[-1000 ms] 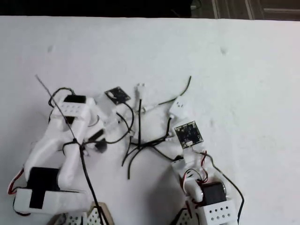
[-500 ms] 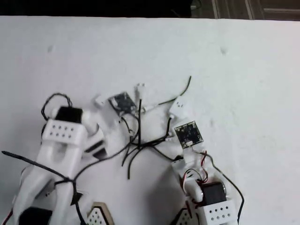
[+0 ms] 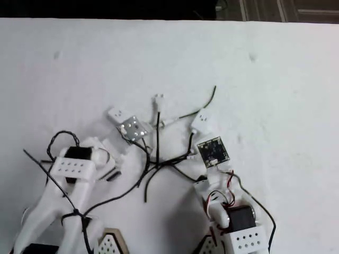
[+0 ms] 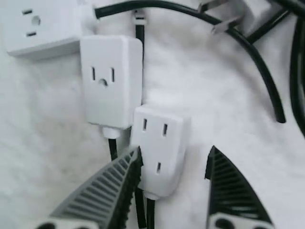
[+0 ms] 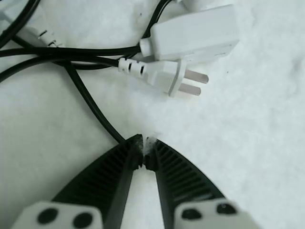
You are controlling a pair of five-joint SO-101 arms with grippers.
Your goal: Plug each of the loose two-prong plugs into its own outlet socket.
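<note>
In the left wrist view my left gripper (image 4: 174,160) is open, one finger on each side of a white outlet socket (image 4: 159,145) lying flat. A second socket (image 4: 112,78) lies against it, and a third socket (image 4: 38,26) is further off. A loose plug's prongs (image 4: 221,16) show beyond a black cable (image 4: 248,52). In the right wrist view my right gripper (image 5: 144,153) is shut on the table, just short of a white two-prong plug (image 5: 167,76). That plug rests against a white outlet block (image 5: 195,33). From above, the sockets and cords cluster between the left arm (image 3: 74,166) and the right arm (image 3: 235,219).
Black cords (image 3: 153,169) tangle on the white table (image 3: 275,79) between the arms. Another black cord (image 5: 90,102) runs up to my right fingertips and goes under one finger. A white socket (image 3: 117,114), a plug (image 3: 159,99) and an outlet block (image 3: 203,120) lie beyond.
The left arm has drawn back toward the near-left edge, uncovering a white socket behind it. The right arm has not moved.
</note>
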